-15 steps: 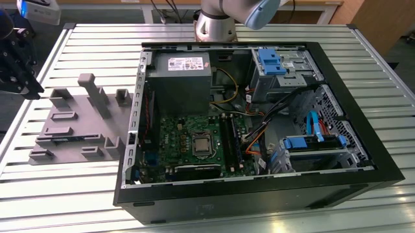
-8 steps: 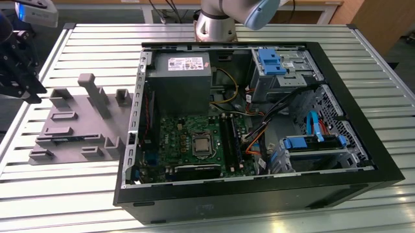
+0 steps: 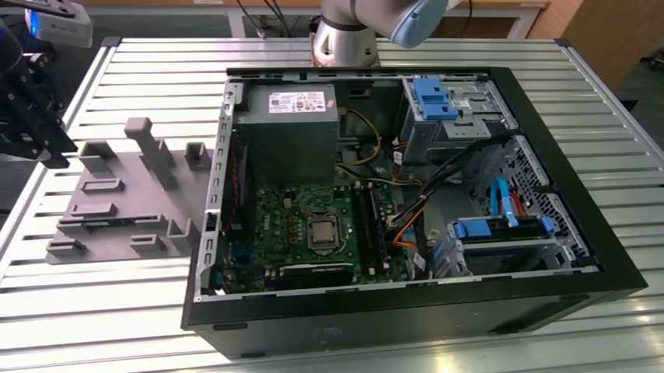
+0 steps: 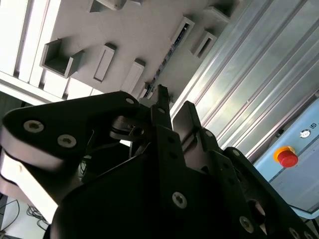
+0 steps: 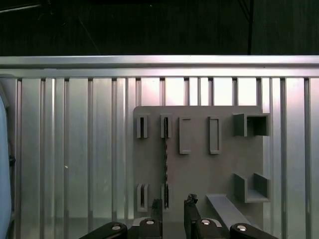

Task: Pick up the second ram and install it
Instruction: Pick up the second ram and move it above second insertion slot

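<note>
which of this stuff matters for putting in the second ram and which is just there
For the job: second ram, on edge in the grey slotted fixture; gripper near it; motherboard in the open case.
Just there: power supply; blue drive brackets; orange cables; red button.

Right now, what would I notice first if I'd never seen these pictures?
A black computer case lies open in the exterior view, green motherboard showing. On the exterior view's left sits a grey slotted holder; in the first wrist view the thin second ram stands on edge in it, near the pincer.
</note>
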Robot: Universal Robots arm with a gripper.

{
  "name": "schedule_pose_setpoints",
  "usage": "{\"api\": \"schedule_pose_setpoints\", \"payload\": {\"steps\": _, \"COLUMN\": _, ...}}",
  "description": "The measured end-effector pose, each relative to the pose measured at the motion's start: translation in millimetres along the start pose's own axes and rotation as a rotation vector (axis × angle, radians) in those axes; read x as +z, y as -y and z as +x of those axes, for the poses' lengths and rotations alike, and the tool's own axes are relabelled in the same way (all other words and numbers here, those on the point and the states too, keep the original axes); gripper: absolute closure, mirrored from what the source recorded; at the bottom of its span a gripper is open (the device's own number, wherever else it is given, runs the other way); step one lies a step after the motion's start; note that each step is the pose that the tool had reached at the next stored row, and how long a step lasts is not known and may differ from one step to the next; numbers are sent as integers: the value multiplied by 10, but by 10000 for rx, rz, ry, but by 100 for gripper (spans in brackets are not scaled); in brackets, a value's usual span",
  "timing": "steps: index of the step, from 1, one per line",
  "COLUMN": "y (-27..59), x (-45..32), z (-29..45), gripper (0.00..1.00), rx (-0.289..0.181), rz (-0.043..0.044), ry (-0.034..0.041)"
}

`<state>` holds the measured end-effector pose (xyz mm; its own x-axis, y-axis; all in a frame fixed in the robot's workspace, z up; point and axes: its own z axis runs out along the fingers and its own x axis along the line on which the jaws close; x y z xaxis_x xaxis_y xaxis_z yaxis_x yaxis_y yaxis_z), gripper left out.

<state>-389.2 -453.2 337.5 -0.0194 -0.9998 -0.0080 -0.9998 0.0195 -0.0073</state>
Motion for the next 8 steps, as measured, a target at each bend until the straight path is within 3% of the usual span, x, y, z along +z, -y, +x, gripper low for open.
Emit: {"api": "schedule_pose_setpoints", "payload": {"steps": 8, "y": -2, "x": 18, "z": 0, "gripper": 69, "rx": 0, "rz": 1, "ry": -1}}
